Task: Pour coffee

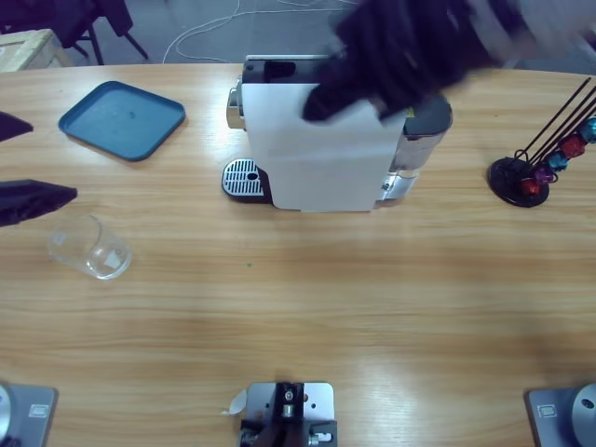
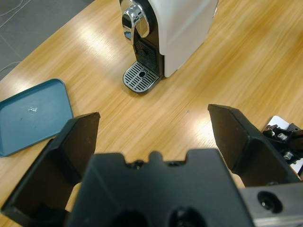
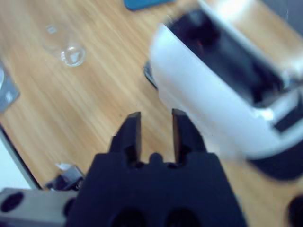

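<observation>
Nearest the table's (image 1: 307,307) front-left part stands a clear glass (image 1: 90,247), upright; no coffee can be made out in it. Just beside it, at the table's left edge, sits the left gripper (image 1: 23,158), its black jaws spread wide with nothing between them; in the left wrist view the left gripper (image 2: 154,127) looks across bare wood toward the machine. Farther back, near the left rear corner, rests a blue tray (image 1: 122,119), lying flat and holding nothing. At the middle of the table's rear half stands a white coffee machine (image 1: 317,144), its round drip grate (image 1: 243,179) facing the left edge. A blurred dark arm hangs over the machine's top from the rear right corner. The right gripper (image 3: 155,124) hovers beside the machine, jaws narrowly parted and holding nothing. By the right edge stands a black capsule rack (image 1: 540,158) with coloured capsules.
</observation>
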